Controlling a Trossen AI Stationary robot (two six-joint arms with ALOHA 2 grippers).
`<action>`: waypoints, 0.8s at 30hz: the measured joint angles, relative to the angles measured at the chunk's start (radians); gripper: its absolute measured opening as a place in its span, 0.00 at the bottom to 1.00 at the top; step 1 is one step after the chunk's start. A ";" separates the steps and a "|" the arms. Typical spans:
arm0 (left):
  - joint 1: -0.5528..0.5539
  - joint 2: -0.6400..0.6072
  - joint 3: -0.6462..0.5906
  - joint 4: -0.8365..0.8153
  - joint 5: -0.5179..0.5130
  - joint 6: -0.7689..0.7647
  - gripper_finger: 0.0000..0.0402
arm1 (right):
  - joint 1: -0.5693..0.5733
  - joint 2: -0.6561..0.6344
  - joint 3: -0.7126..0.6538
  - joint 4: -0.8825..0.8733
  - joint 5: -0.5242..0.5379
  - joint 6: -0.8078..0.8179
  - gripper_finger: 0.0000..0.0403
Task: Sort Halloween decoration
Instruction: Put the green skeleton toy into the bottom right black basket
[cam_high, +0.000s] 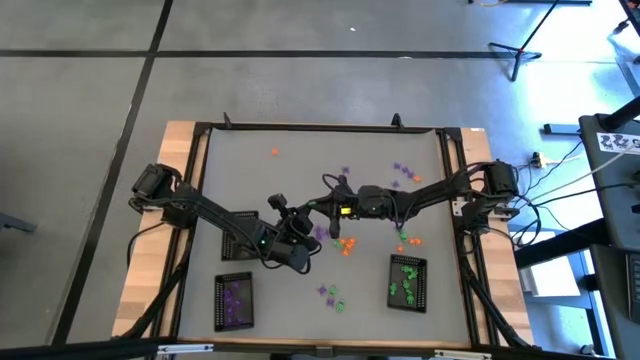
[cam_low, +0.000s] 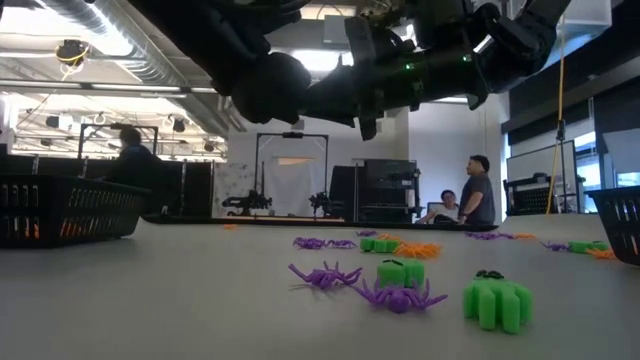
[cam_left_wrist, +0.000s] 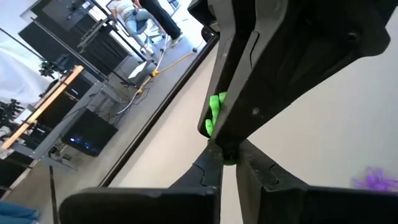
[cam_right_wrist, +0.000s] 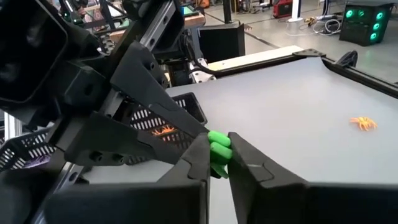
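Observation:
A small green lobed trinket (cam_right_wrist: 219, 149) of the Halloween decoration hangs in the air over the middle of the table. Both grippers meet on it. My right gripper (cam_right_wrist: 219, 163) is shut on it, reaching in from the table's right side (cam_high: 330, 208). My left gripper (cam_left_wrist: 227, 157) comes from the left near side (cam_high: 312, 228) and is shut on the same trinket (cam_left_wrist: 215, 117). More trinkets lie loose on the table: orange ones (cam_high: 346, 243), purple ones (cam_high: 400, 170) and green ones (cam_high: 334, 297). My left gripper pinches the green trinket's one end (cam_left_wrist: 229, 159) between its two fingertips, nearly level, from the table's left near side. The trinket is clear of the table, and the right gripper's finger hides most of it in the left wrist view. My right gripper pinches the green trinket by its two sides (cam_right_wrist: 217, 155) between its two fingers, nearly level, from the table's right. The left gripper's fingertips (cam_right_wrist: 200, 132) touch the trinket's other end. The trinket is lifted clear of the table.
Three black mesh trays stand on the table: one with purple pieces (cam_high: 235, 300) near left, one with green pieces (cam_high: 407, 282) near right, one (cam_high: 240, 232) under the left arm. In the low view, purple spiders (cam_low: 398, 295) and green pieces (cam_low: 497, 300) lie near. People stand in the room behind.

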 joint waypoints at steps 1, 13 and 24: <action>0.000 0.000 0.000 -0.001 0.003 0.001 0.03 | 0.000 0.000 0.000 -0.003 0.000 0.000 0.06; -0.014 -0.068 0.008 -0.041 0.106 0.000 0.32 | 0.000 -0.111 0.001 -0.206 -0.014 -0.037 0.03; -0.059 -0.210 -0.077 -0.114 0.085 -0.143 0.40 | 0.165 -0.390 0.001 -0.681 -0.024 -0.076 0.04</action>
